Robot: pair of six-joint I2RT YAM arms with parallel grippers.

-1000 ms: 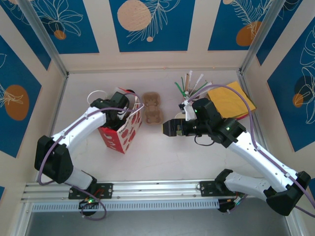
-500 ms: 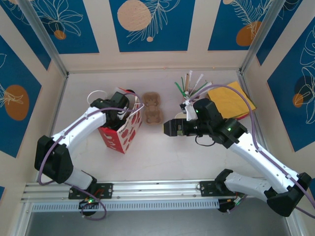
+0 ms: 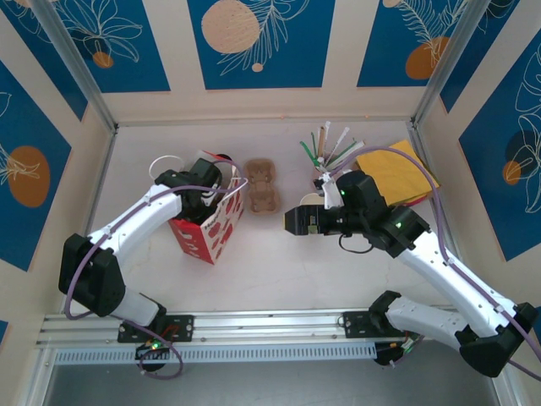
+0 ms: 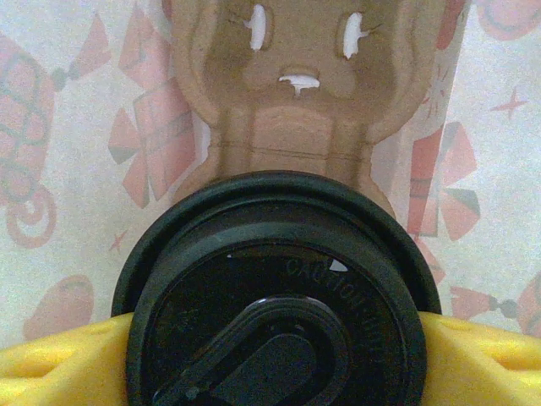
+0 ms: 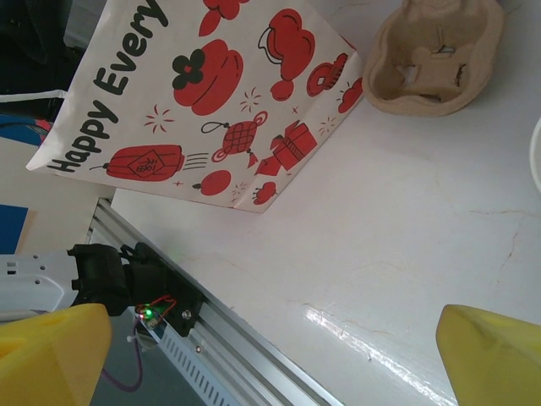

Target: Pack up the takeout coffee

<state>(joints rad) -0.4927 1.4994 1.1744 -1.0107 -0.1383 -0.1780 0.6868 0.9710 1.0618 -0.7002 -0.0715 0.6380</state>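
Holding the takeout coffee point(image 4: 279, 279) inside the printed bag point(image 3: 207, 233), a cardboard carrier point(image 4: 292, 110) just beyond, left gripper point(image 4: 270, 355) clamped at its slick lid rim; likely light, crushable, spill-prone, keep upright; right gripper point(image 5: 270, 355) spread, empty.

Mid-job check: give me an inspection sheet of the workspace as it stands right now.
Surface: white table, no spill seen.
Job's things: coffee cup, black lid on, inside the red-printed bag; a brown pulp tray lies beyond it.
Clutter: second pulp tray, straws, yellow packet toward the back.
Hands: left hand shut on the coffee cup; right hand open, empty.
Cables: purple cables along both arms, no snag seen.
Surroundings: blue-patterned walls; metal rail at near edge.
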